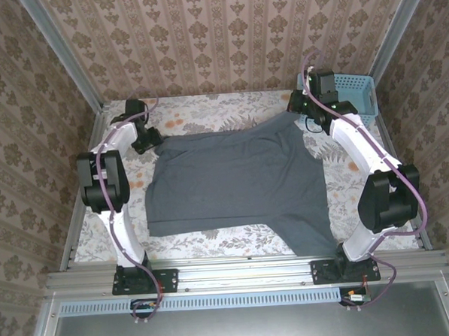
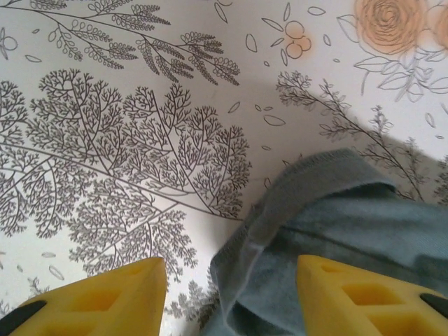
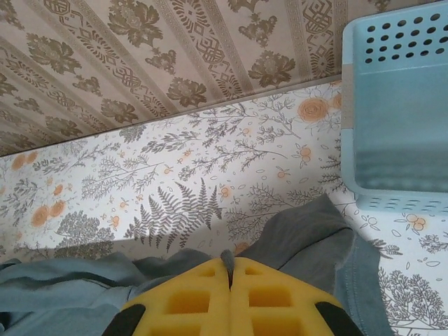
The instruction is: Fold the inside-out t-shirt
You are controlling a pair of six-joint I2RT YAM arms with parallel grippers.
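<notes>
Slate-grey fabric of the inside-out t-shirt [image 1: 237,186] lies spread flat across the middle of the table [image 1: 206,107], one flap reaching the near edge. At the shirt's far left corner the left gripper [image 2: 231,276] has its fingers spread either side of the rolled hem. At the far right corner the right gripper [image 3: 229,269], pads pressed together, pinches a fold, near the light blue basket [image 3: 399,105].

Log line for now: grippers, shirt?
left gripper open, astride t-shirt edge | right gripper shut on t-shirt | t-shirt spread out, unfolded
</notes>
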